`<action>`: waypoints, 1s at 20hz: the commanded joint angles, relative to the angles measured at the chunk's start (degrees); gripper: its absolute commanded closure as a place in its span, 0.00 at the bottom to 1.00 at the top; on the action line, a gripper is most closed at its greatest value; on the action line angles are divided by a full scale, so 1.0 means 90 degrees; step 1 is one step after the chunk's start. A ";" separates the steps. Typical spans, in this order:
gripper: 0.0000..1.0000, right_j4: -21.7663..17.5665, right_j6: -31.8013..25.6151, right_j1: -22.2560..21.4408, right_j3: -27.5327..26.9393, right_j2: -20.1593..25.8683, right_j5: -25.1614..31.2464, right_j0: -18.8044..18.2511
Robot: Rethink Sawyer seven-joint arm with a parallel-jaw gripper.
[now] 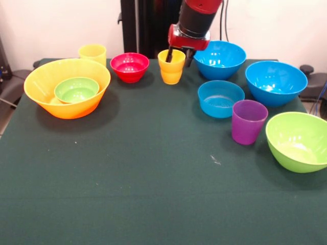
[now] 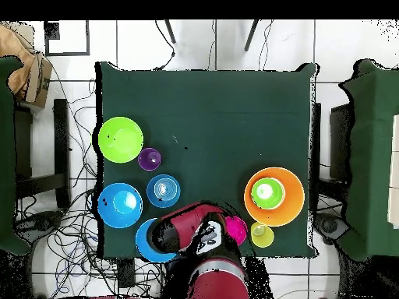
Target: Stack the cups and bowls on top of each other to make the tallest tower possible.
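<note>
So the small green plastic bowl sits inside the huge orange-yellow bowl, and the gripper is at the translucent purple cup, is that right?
Not quite. The small green plastic bowl does sit inside the huge orange-yellow bowl, but the gripper is at the yellow plastic cup beside the small red bowl. The front view shows the translucent purple cup standing apart, untouched.

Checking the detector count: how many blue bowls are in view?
3. One blue bowl sits at the back beside the gripper, another to its right in the front view, and a shallow one by the purple cup. None looks hidden.
</note>
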 commanded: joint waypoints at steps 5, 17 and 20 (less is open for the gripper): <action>0.00 0.0247 -0.0475 -0.1306 0.0427 0.1178 0.0415 -0.0764; 0.00 0.0416 -0.0553 -0.1675 0.0616 0.1806 0.0833 -0.1253; 0.00 0.0372 -0.0454 -0.1630 0.0599 0.1805 0.0808 -0.1233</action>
